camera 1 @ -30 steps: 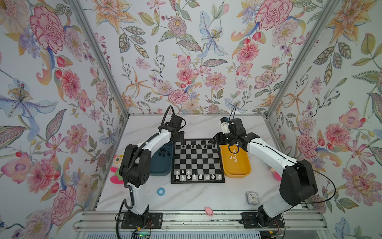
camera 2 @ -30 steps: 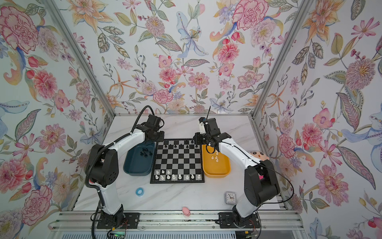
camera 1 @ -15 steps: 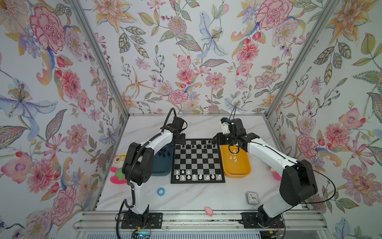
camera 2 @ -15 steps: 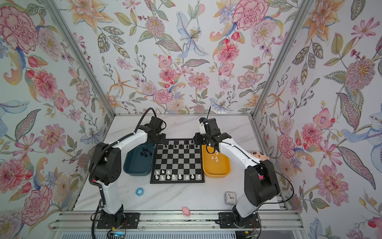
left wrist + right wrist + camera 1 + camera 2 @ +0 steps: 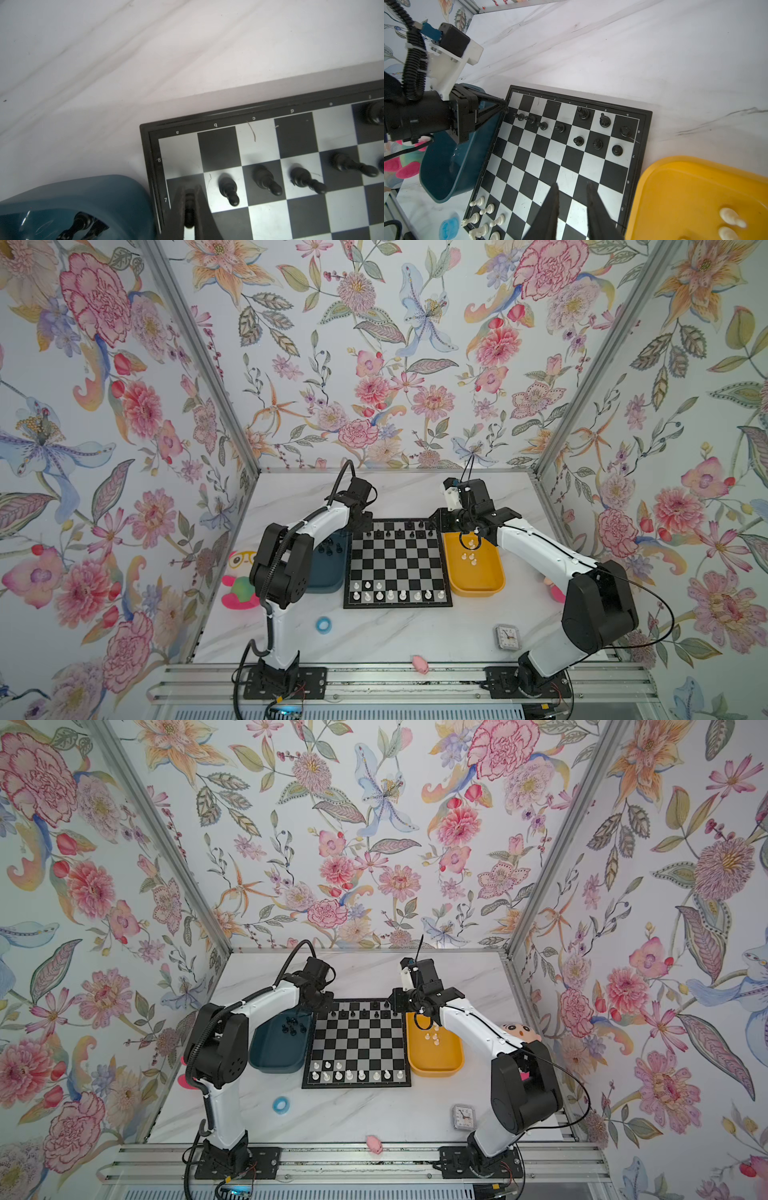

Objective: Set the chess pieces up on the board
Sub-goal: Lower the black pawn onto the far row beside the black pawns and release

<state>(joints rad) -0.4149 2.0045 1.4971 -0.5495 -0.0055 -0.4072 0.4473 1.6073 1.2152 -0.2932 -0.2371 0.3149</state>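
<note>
- Marble tabletop (image 5: 374, 635) — board (image 5: 397, 568) partly set; pieces (image 5: 472, 558) are left in teal bin (image 5: 274, 1052), yellow bin (image 5: 436, 1065).
- Black pawn (image 5: 189, 214) is clamped in left gripper (image 5: 190, 189); right gripper (image 5: 572, 185) is parted, empty.

Support surface: white marble-veined table (image 5: 395, 635), level. At centre lies the chessboard (image 5: 397, 605), square to the table edges. Teal bin (image 5: 328, 580) just beside it at 9 o'clock; yellow bin (image 5: 478, 585) just beside it at 3 o'clock. Blue ring (image 5: 323, 625) at 7 o'clock, small clock (image 5: 508, 637) at 5 o'clock, both apart from the board. Pink figure (image 5: 420, 664) at 6 o'clock, on the front edge. Plush toy (image 5: 237, 585) beyond the teal bin; doll (image 5: 517, 1031) beyond the yellow bin, partly hidden
</note>
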